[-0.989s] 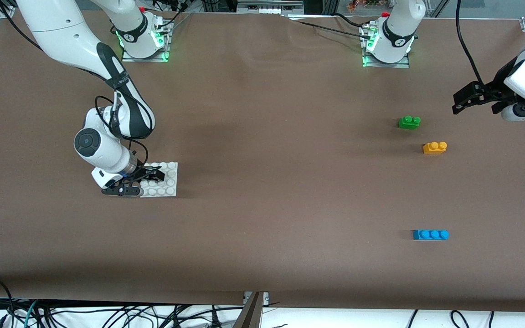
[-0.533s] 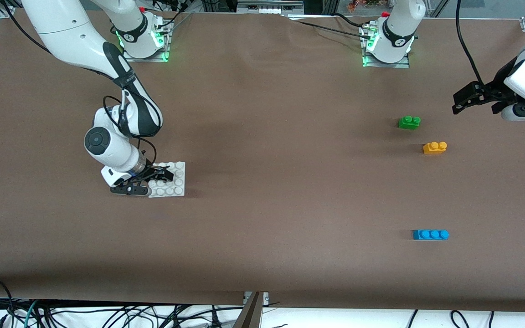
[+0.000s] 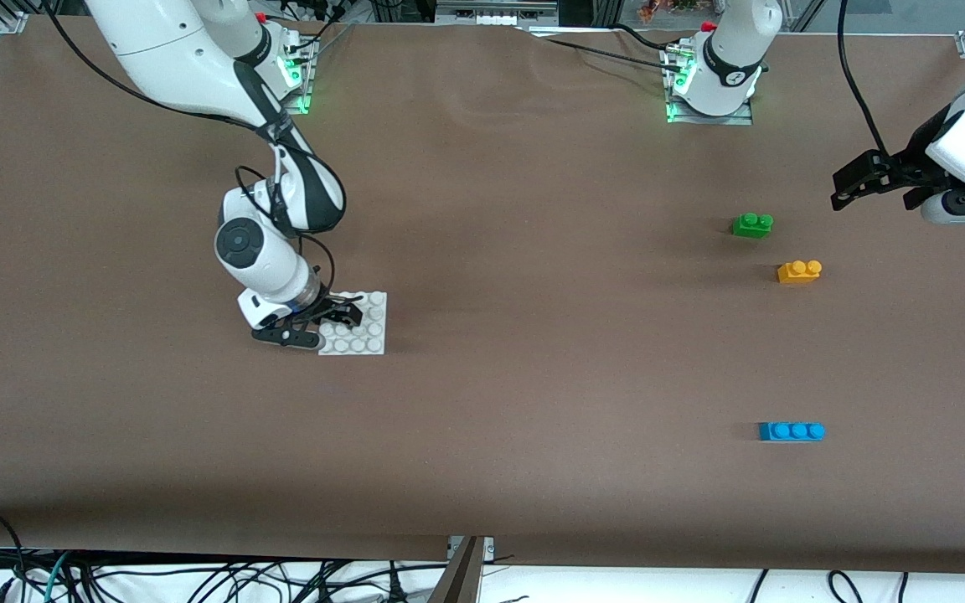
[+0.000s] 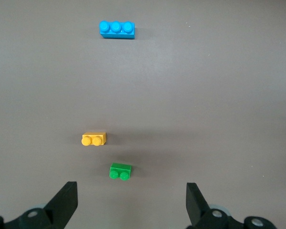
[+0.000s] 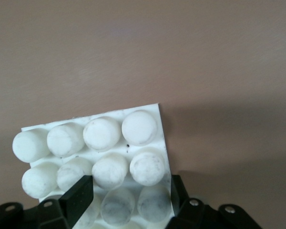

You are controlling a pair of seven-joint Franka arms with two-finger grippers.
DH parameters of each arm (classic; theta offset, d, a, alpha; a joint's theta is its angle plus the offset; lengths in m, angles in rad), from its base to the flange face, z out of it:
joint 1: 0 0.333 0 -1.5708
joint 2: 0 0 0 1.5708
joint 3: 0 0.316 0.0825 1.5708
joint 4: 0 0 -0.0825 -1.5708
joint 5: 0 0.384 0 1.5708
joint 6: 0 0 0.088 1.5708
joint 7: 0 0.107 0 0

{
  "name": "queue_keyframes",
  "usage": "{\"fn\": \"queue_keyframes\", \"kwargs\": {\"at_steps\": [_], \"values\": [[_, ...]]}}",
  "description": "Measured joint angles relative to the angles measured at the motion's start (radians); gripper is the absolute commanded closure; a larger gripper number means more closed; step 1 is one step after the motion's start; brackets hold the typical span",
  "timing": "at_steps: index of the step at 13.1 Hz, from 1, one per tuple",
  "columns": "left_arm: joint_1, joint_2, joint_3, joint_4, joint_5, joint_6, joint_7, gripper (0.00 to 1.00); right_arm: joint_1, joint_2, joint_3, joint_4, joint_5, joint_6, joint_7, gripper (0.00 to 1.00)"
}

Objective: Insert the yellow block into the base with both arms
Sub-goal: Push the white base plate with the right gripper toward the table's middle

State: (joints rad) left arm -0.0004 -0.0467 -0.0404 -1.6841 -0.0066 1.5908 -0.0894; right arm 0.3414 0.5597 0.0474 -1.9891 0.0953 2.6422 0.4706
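In the front view we saw the right gripper (image 3: 327, 322) low at the edge of the white base (image 3: 357, 328), its 2 fingers closed on that plate at the side toward the right arm's end of the table; the base looked flat or barely raised, and we could not tell whether it touched the brown table (image 3: 533, 377). The left gripper (image 3: 864, 180) waited in the air over the left arm's end of the table, fingers spread wide and holding nothing. The yellow block (image 3: 799, 271) sat on the table, studs up, just beside the green brick (image 3: 752, 224) and nearer the camera than it; the blue 3-stud brick (image 3: 792, 430) lay nearer the camera again, well apart from both. In the left wrist view we saw the 2 open fingers (image 4: 62, 205) framing bare table, with the green brick (image 4: 120, 171), the yellow block (image 4: 94, 139) and the blue brick (image 4: 117, 29) lying free ahead of them. In the right wrist view the fingers (image 5: 78, 198) clamped the base (image 5: 97, 152) across its studded edge.
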Motion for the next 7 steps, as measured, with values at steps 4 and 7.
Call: {"fn": "queue_keyframes", "kwargs": {"at_steps": [4,7], "values": [[0.000,0.000,0.000,0.000,0.000,0.000,0.000,0.00,0.072,0.003,0.002,0.015,0.000,0.007,0.108,0.24],[0.000,0.000,0.000,0.000,0.000,0.000,0.000,0.00,0.131,0.029,0.003,0.060,0.000,0.007,0.180,0.24]]}}
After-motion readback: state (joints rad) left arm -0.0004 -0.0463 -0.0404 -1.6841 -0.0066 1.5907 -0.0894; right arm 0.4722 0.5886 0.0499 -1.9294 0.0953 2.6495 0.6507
